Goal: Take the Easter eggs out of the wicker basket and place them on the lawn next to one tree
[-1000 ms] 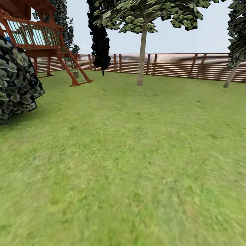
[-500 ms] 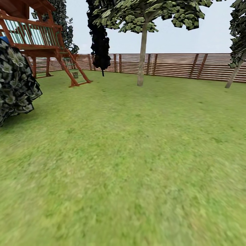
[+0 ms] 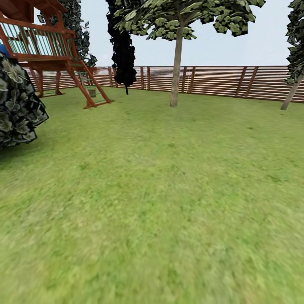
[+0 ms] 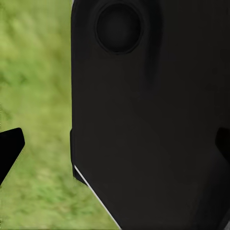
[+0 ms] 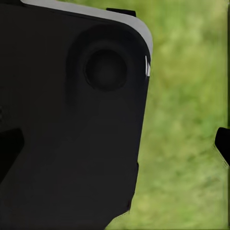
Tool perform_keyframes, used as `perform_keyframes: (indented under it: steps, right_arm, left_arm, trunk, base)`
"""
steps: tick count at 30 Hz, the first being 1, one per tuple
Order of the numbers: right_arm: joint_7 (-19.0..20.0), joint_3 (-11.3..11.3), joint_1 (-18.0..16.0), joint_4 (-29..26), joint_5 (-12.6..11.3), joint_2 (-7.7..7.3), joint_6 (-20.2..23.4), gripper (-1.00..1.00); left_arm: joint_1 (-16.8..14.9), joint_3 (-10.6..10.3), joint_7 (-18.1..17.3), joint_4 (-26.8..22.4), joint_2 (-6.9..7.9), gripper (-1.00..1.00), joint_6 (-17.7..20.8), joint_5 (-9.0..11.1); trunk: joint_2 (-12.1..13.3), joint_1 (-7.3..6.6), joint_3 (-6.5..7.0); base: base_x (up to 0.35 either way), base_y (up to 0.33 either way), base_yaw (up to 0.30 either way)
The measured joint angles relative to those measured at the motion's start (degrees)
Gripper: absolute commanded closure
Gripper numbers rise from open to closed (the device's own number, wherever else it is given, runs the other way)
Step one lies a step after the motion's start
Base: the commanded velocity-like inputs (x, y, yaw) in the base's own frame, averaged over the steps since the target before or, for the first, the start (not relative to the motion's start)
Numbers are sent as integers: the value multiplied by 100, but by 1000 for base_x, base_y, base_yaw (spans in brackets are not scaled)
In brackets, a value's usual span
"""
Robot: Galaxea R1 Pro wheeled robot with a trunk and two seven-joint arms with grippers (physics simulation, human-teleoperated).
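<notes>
I look out over the lawn [image 3: 160, 198], a wide stretch of mottled green grass that runs to the far fence [image 3: 219, 80] of horizontal brown slats closing off the garden. Near the far edge of the lawn, about midway along the fence, stands the tree [image 3: 176, 63] with the straight pale trunk and flat dark green leaf clumps. Beside it, toward the left, is a nearly black tree [image 3: 123, 46] on a thin dark trunk, close to the fence. In the far left corner of the lawn sits a red-brown wooden play tower [image 3: 50, 46] with a railing and slanted legs. A dark leafy bush [image 3: 17, 105] crowds the left edge, nearer to me. At the far right edge another pale trunk [image 3: 291, 95] leans under dark leaves.

In my left wrist view a large black body of my own hardware [image 4: 153, 115] blocks most of the grass, with one dark fingertip [image 4: 10, 148] at the side; I cannot tell whether my left end effector is spread or pressed together. My right wrist view is the same: black hardware [image 5: 67, 124], blurred grass and a dark fingertip [image 5: 223, 143], and I cannot tell the state of my right end effector.
</notes>
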Motion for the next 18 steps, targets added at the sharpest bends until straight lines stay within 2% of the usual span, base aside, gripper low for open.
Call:
perform_keyframes:
  steps: [11,18]
  right_arm:
    - [0,15,-3,6,12,-102,-9,-100]
    - [0,10,-2,7,6,-113,-10,-100]
  left_arm:
    - [0,0,0,0,0,-100,0,1]
    - [0,0,0,0,0,-100,0,3]
  trunk:
    - [0,0,0]
    - [0,0,0]
  base:
    - [329,0,0]
    - [329,0,0]
